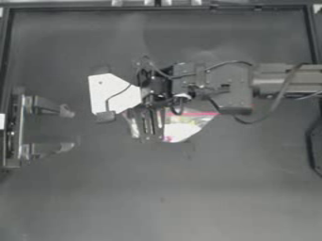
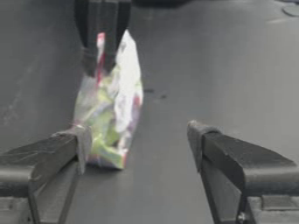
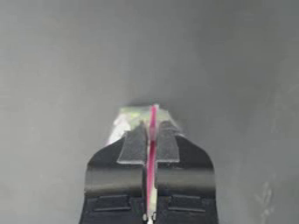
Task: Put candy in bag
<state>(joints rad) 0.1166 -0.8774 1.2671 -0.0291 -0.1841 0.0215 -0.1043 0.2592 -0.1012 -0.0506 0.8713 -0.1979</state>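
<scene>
The right gripper [image 3: 151, 144] reaches in from the right side of the dark table [image 1: 189, 197] to about its middle. Its two jaws are pressed together on the pink-red seal strip [image 3: 153, 131] of the bag [image 2: 111, 105], a small clear plastic pouch. In the left wrist view the bag hangs upright from those jaws, its lower edge at or just above the table; which of the two cannot be told. Multicoloured sweets, green, yellow and pink, show through the plastic, along with a whitish patch. No single red sweet can be picked out among them.

The left gripper [image 2: 137, 148] sits drawn back at the left edge of the table, well apart from the bag. Its jaws stand wide apart and hold nothing, pointing toward the bag.
</scene>
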